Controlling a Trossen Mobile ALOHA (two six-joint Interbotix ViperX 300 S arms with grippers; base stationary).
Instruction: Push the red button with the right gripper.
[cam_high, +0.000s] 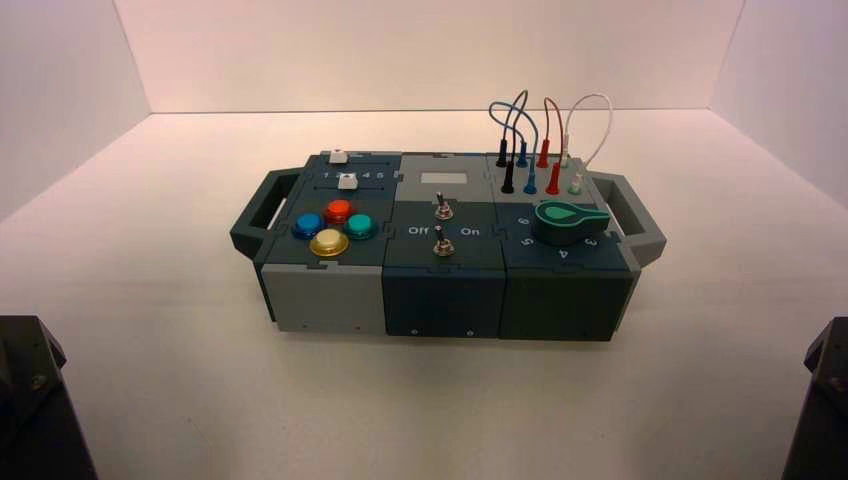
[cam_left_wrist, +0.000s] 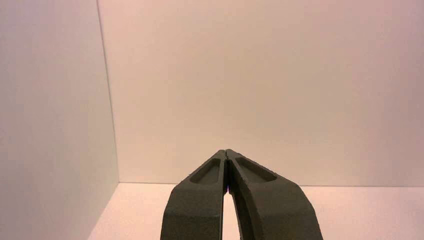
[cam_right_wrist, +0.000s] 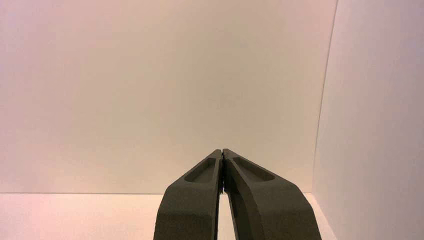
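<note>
From above, you see the box on the bench, with the red button in its left-hand cluster, behind the yellow button and between the blue button and the green button. Both arms sit at the near corners, well apart from the box. In your left wrist view, the left gripper has its fingers pressed together, facing a bare wall. In your right wrist view, the right gripper likewise has its fingers pressed together at the tips.

left gripper closed, right gripper closed
</note>
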